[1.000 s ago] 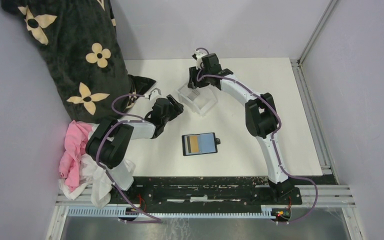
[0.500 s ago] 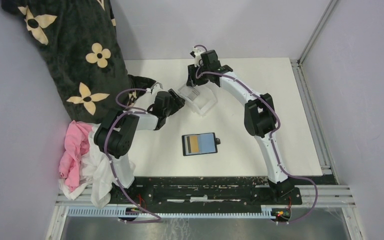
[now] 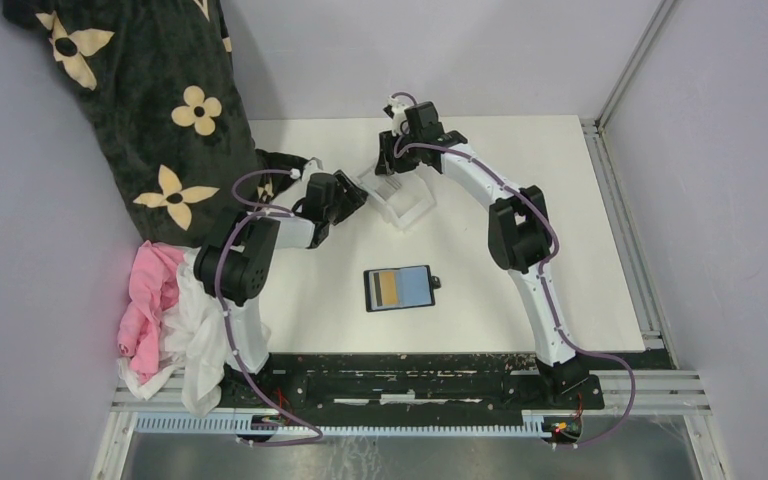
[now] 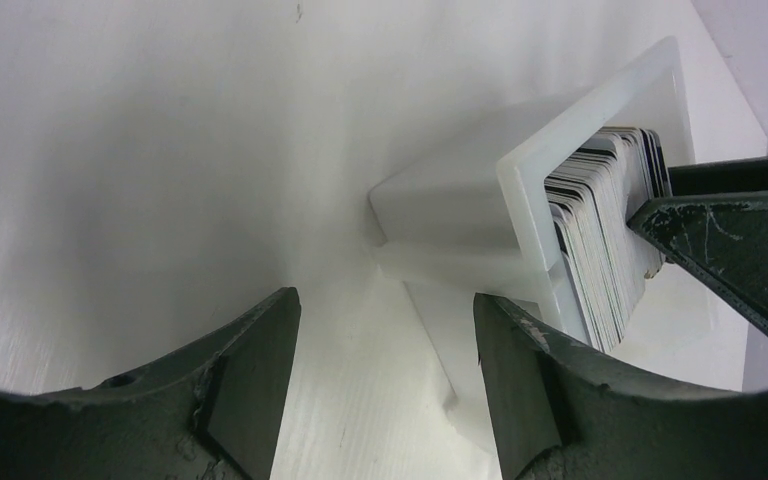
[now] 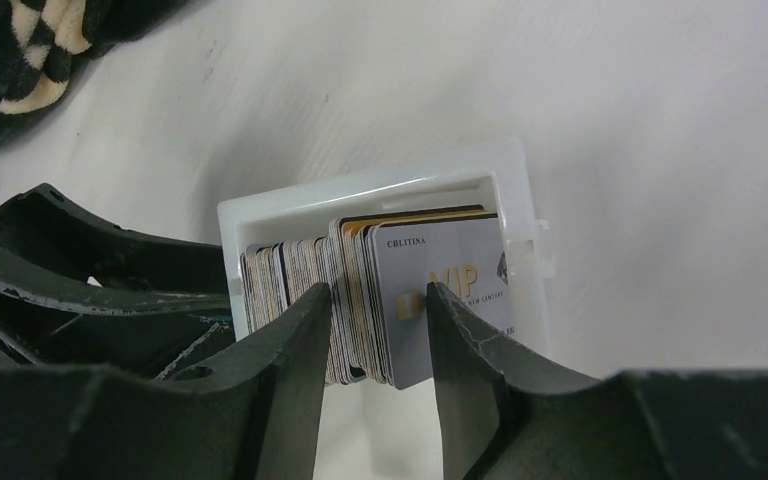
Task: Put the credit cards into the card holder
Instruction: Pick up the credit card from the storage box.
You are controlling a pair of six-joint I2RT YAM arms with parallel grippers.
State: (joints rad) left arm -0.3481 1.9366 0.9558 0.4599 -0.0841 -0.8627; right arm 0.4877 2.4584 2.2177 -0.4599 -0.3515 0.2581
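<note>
The credit cards stand as a thick stack on edge in a clear plastic tray, with a silver "VIP" card at the front. My right gripper is open, its jaws straddling the front part of the stack from above; in the top view it is at the tray's back. My left gripper is open and empty just left of the tray, with bare table between its fingers. The black card holder lies open in the middle of the table with a tan card and a light blue one in it.
A black cloth with cream flowers hangs at the back left, close to the left arm. Pink and white cloths lie at the left near edge. A metal frame rail runs along the table's right side.
My left gripper has swung toward the back, to the tray's left side. The right gripper has stayed over the cards. The card holder has not moved.
</note>
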